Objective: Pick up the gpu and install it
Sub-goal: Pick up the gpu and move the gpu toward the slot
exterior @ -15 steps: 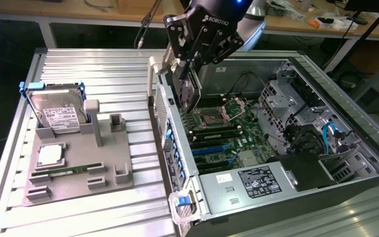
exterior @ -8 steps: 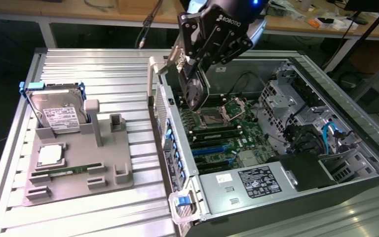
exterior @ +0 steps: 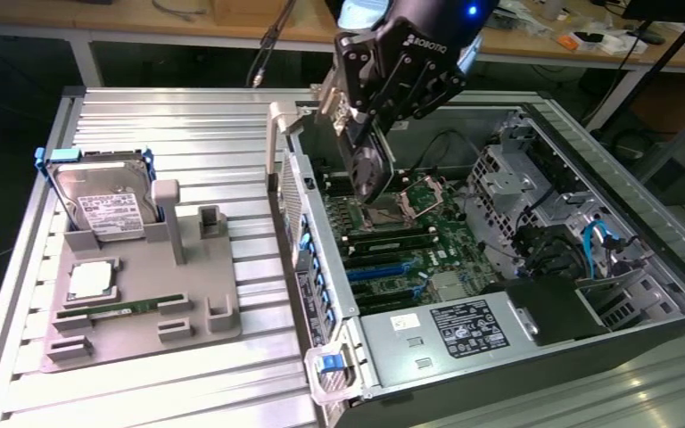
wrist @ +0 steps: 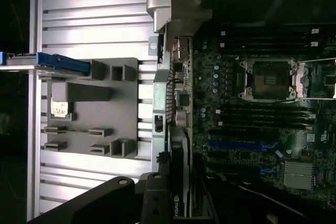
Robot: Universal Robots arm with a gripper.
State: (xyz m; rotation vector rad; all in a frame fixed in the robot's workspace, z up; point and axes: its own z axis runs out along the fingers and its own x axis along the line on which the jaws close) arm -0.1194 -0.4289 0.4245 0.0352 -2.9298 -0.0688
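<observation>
The gripper (exterior: 376,109) hangs over the open case (exterior: 303,209), its fingers pinched onto the gpu (exterior: 367,174). The card is in the air, clear of the board (exterior: 444,234), held on end and tilted. Its silver bracket is close to the case's rear wall, and its low end is above the socket (exterior: 400,203). In the wrist view the card shows edge-on along that wall, apart from the blue slots (wrist: 236,144).

The risks from here, as I judge them:

- **Orientation.** The card does not yet lie along the blue slots. If it goes down as it hangs now, a corner would land on the board rather than the contact edge in a slot.
- **The socket.** It sits open just under the low end (its frame looks raised), so a short drop or swing could strike it.
- **The bracket.** It is so near the rear wall that it could catch on the metal and twist the card in the pinch.
- **Grip.** The hold is on one end of a long flat card, so any knock would lever it round between the fingers.

The drive (exterior: 101,203) and the memory stick (exterior: 117,308) sit on the grey holder (exterior: 200,321), well apart from all this.
</observation>
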